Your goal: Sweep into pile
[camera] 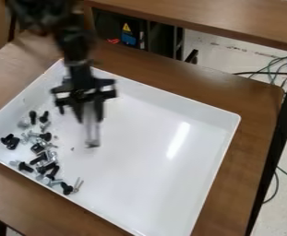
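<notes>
The gripper [89,113] hangs over the upper left part of the white tray [146,138]. It is shut on a narrow grey metal piece that points down over the tray floor. Left of the piece and below it lie loose black and silver screws and bolts [40,156], scattered along the tray's left side. A few small bits sit between them and the piece's tip. Whether the tip touches the tray, I cannot tell.
The tray's raised walls enclose the work area on a brown table [256,120]. Bare tray floor lies to the right of the metal piece. A second brown tabletop [219,20] stands behind, and cables [281,69] run along the floor at the right.
</notes>
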Motion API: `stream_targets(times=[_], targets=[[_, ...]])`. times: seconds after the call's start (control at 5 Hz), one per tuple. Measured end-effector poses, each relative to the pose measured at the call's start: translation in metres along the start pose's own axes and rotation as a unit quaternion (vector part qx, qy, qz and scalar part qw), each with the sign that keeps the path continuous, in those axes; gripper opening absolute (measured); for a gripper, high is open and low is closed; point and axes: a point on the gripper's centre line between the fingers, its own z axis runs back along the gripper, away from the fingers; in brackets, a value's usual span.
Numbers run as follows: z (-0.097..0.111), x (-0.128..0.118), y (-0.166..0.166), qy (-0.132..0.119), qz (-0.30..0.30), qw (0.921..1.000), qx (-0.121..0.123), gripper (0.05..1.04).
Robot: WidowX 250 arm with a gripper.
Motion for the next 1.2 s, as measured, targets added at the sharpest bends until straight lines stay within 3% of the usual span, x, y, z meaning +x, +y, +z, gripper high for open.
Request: stream_targets(times=[0.2,0.4,0.8,1.2], targets=[[-0.006,0.016,-0.037,0.042,-0.038,0.9975,-0.040,0.362],[-0.037,0.029,-0.036,0.099,-0.017,0.9924,-0.071,0.362],[-0.033,0.049,-0.006,0.091,0.057,0.9888,-0.104,0.362],[-0.027,0.074,0.026,0.086,0.094,0.9860,-0.109,0.362]])
